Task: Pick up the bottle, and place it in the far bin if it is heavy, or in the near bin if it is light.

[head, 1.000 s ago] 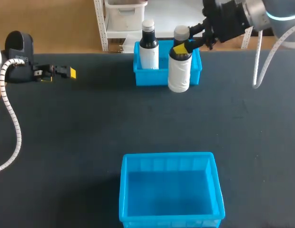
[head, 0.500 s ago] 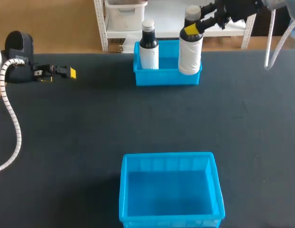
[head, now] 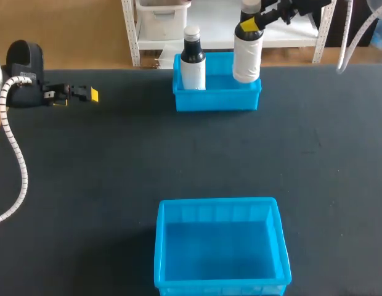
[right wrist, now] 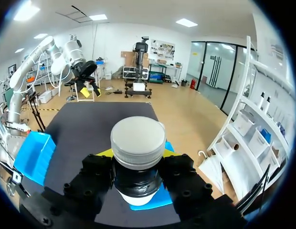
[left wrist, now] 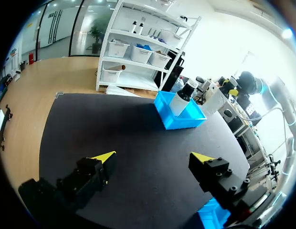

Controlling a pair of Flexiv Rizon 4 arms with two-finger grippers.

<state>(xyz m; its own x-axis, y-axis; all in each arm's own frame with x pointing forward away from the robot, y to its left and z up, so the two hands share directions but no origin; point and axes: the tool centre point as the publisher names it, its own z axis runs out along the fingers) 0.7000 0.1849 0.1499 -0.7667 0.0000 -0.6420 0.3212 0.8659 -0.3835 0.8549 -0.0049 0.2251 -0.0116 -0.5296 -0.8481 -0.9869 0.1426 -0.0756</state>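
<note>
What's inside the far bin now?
A standing bottle occupies the left end of the far bin. The held bottle, in the right claw, hangs over its right end, hiding the floor there; whether it touches down is unclear.

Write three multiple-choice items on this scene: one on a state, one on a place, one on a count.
1. The near bin is: A. empty; B. holding one bottle; C. tipped over.
2. The grey-capped bottle in the right gripper is: A. between the two bins; B. held up at the far bin's right end; C. inside the near bin.
3. Bottles in view: A. one; B. two; C. three.

1 A: only its blue floor shows.
2 B: the gripper clamps its neck there, with its base clear of the table.
3 B: the held one plus the black-necked bottle standing in the far bin's left end.
</note>
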